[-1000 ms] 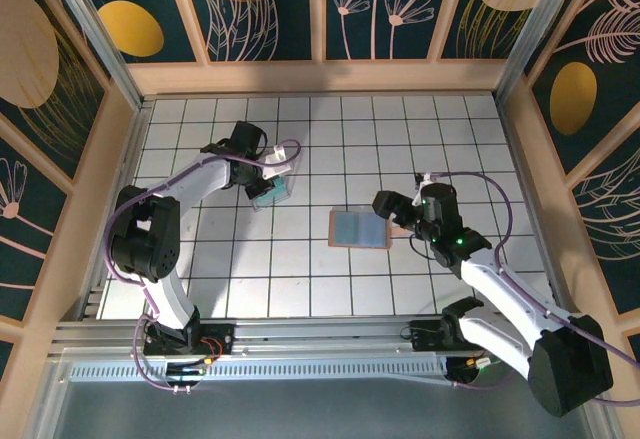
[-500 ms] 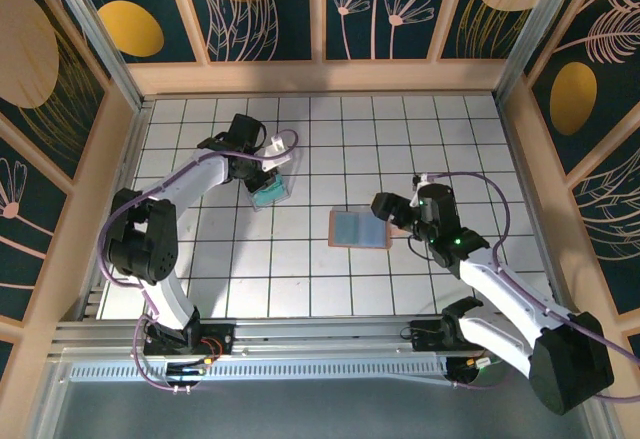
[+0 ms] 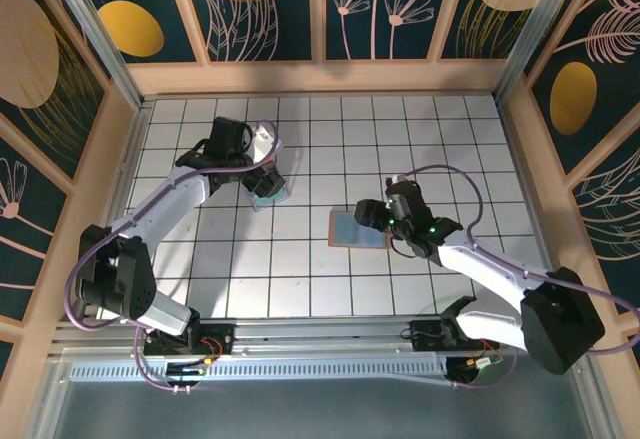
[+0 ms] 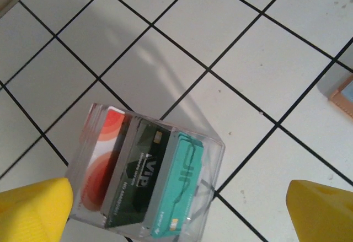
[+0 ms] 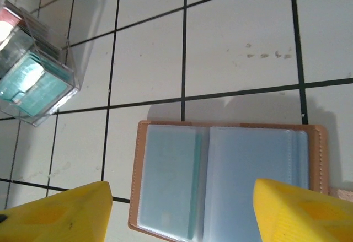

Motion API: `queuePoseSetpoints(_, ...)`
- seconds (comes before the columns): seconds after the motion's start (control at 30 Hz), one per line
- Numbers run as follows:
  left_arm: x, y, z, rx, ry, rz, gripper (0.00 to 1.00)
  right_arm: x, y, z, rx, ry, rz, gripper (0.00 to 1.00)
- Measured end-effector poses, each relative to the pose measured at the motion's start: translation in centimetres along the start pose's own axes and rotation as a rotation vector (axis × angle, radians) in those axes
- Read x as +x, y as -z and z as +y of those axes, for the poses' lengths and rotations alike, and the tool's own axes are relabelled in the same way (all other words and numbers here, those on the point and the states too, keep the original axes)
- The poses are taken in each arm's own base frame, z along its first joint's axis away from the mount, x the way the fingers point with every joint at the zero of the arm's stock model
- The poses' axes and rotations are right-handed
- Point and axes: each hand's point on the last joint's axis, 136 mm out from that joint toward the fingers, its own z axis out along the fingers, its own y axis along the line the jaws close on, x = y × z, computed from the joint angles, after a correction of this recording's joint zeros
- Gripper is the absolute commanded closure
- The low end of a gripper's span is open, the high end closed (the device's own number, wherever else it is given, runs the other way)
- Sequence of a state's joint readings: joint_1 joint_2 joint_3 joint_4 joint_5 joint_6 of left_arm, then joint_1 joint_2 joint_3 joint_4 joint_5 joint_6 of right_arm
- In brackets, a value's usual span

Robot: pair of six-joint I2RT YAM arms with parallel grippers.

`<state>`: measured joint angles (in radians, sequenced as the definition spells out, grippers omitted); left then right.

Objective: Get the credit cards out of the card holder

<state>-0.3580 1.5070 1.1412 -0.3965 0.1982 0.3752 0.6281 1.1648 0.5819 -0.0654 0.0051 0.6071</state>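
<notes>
Care belongs at the open holder (image 5: 253, 181), flat at mid-desk (image 5: 237, 38): the right hand (image 5: 182, 209), fingers apart and empty above it, should pinch only the edge of the pale card (image 5: 168, 176) in the left pocket and slide it out without lifting the leather. Counted: one holder showing one card, and one clear box (image 4: 211, 162) with three cards (image 4: 140, 176), red, black and teal, below the left hand (image 4: 176, 209), spread wide and empty.

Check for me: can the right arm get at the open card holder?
Probably yes. The right end effector hangs open over the card holder, which lies flat and uncovered; the clear box sits off to the side.
</notes>
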Motion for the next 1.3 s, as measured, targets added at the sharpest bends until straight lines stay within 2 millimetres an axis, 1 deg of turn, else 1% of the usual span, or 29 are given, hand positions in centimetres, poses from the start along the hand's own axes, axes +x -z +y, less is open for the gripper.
queuePoseSetpoints(0.2, 0.3, 0.1, 0.3, -0.038, 0.124, -0.039, 0.01, 1.6, -1.1, 0.3, 0.013, 0.028, 0.052, 0.38)
queuePoseSetpoints(0.37, 1.0, 0.9, 0.3, -0.071, 0.228, -0.074, 0.01, 1.8, -1.1, 0.6, 0.012, 0.035, 0.064, 0.42)
queuePoseSetpoints(0.5, 0.5, 2.1, 0.3, -0.084, 0.307, -0.141, 0.01, 2.0, -1.0, 0.9, 0.01, 0.042, 0.072, 0.44)
queuePoseSetpoints(0.63, -0.4, 2.7, 0.5, -0.083, 0.383, -0.189, 0.01, 2.4, -1.0, 1.2, 0.006, 0.053, 0.079, 0.45)
queuePoseSetpoints(0.97, -0.8, 2.8, 0.6, -0.07, 0.523, -0.212, 0.01, 2.9, -1.0, 0.8, 0.048, 0.078, 0.077, 0.49)
queuePoseSetpoints(1.17, -0.3, 2.5, 0.7, -0.072, 0.586, -0.221, 0.01, 4.4, -2.1, 0.3, 0.102, 0.116, 0.116, 0.51)
queuePoseSetpoints(1.3, -0.1, 2.3, 0.8, -0.08, 0.613, -0.224, 0.01, 4.6, -2.6, 0.8, 0.123, 0.144, 0.123, 0.51)
